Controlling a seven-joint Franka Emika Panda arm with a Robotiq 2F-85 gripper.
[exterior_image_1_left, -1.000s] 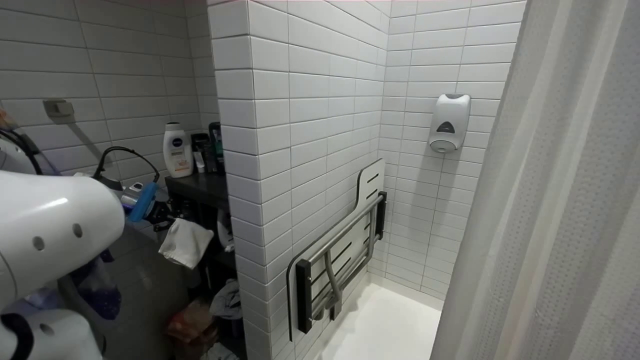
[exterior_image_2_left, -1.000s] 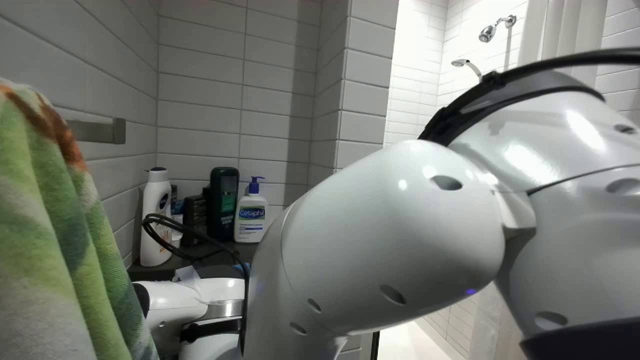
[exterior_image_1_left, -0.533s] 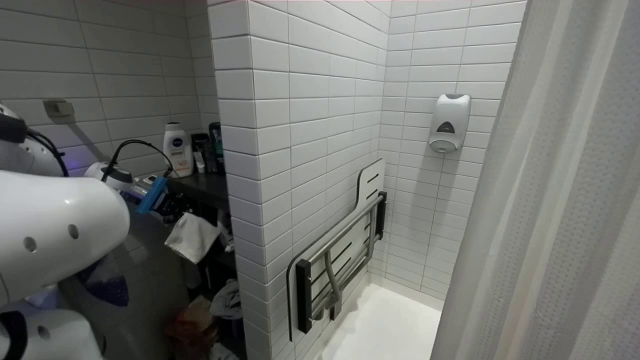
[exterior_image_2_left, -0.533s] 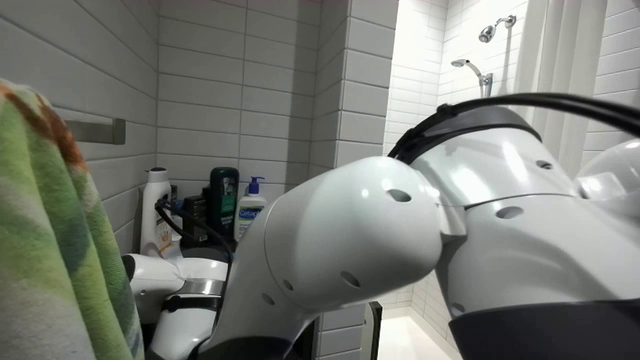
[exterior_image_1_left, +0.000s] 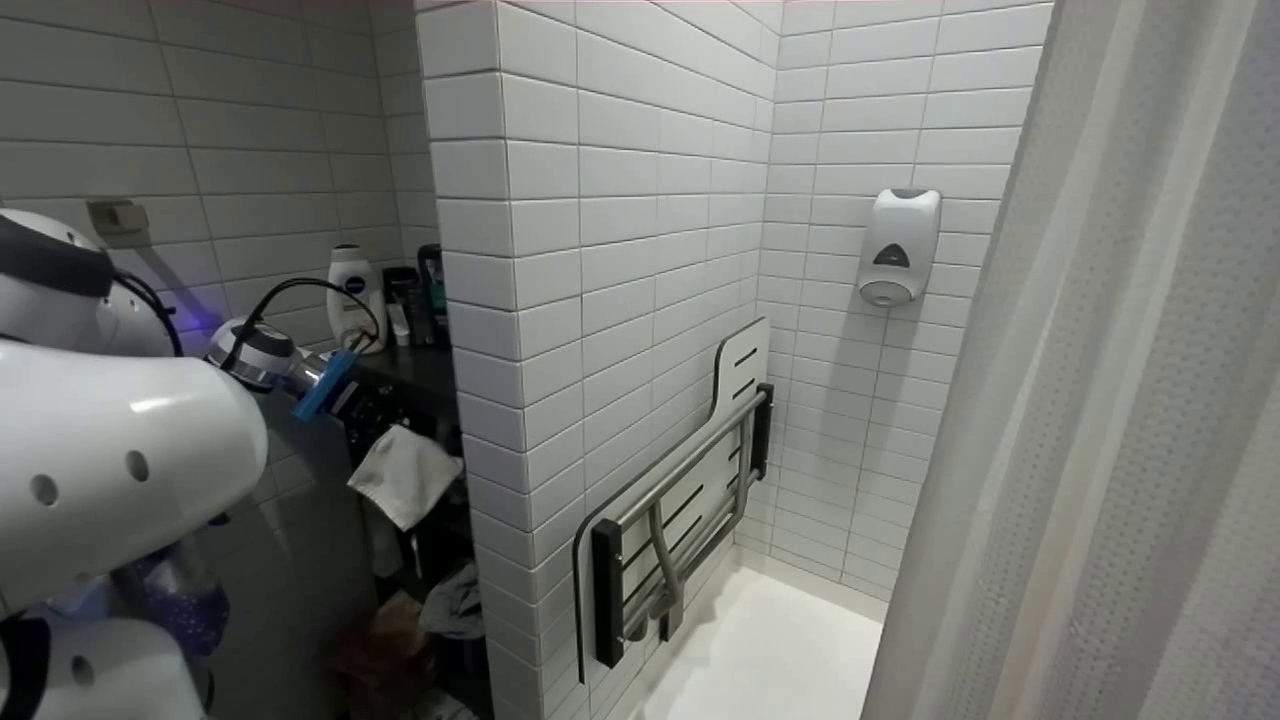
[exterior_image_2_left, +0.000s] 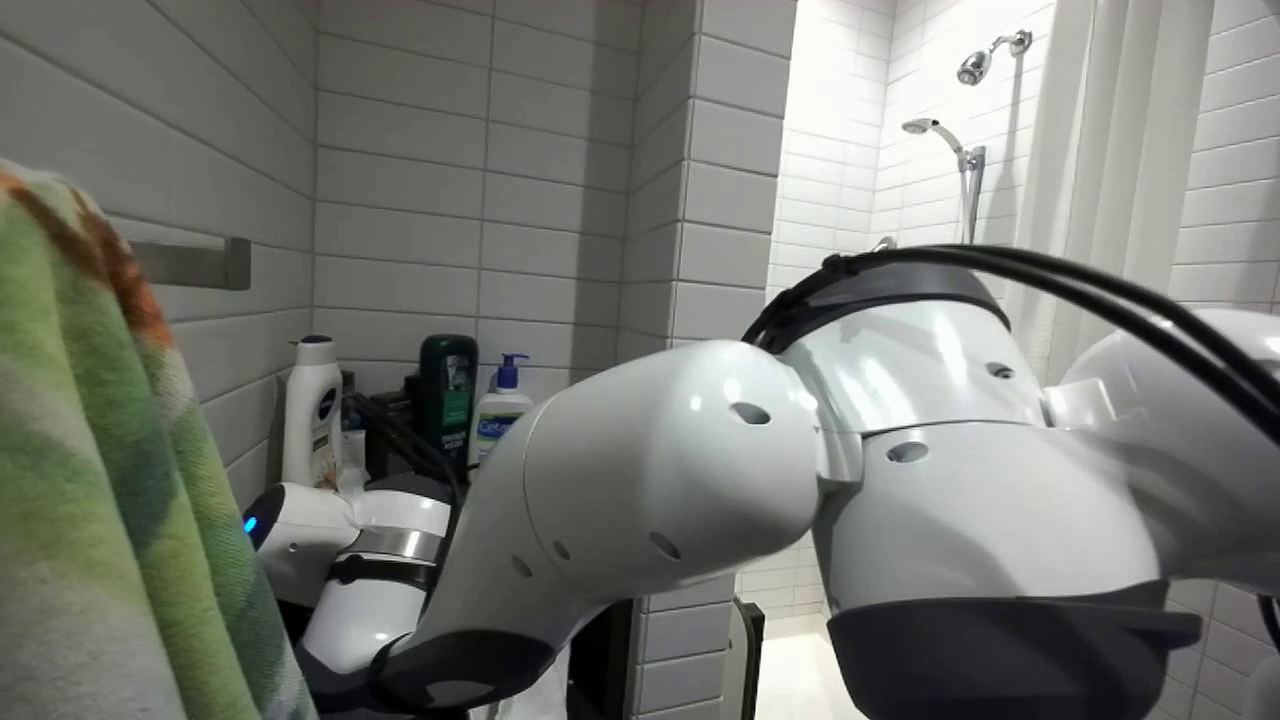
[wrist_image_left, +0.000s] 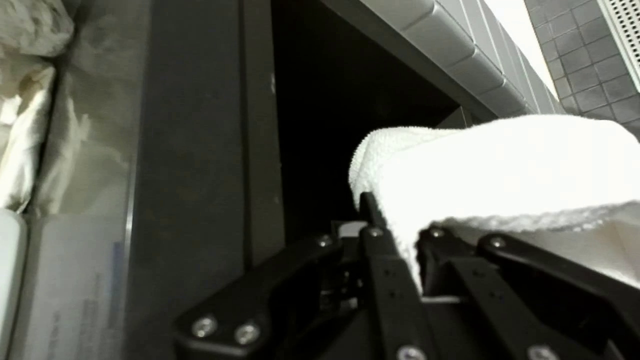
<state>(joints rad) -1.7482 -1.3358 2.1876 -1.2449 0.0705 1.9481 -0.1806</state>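
- My gripper (wrist_image_left: 402, 240) is clenched on a narrow part of a white cloth (wrist_image_left: 505, 175); the rest spreads out past my jaws and hangs loose. With so small a bite, I should squeeze evenly and avoid jerks, or the fabric could slip.
- My cable (exterior_image_1_left: 300, 283) loops across the white bottle (exterior_image_1_left: 347, 285) in an exterior view; whether they touch, I cannot tell. Gentle turning seems wise.
- Just beside the cloth lies the shelf unit (wrist_image_left: 195, 150), with its dark opening (wrist_image_left: 320, 110). Whether any fold is inside, I cannot tell; going slowly should spare the loose end a snag on the edge.
- On top, a green bottle (exterior_image_2_left: 447, 400) and a pump bottle (exterior_image_2_left: 497, 425) call for room around my arm (exterior_image_2_left: 640, 450).
- Beyond, the tiled wall corner (exterior_image_1_left: 510, 300) limits sideways swing.
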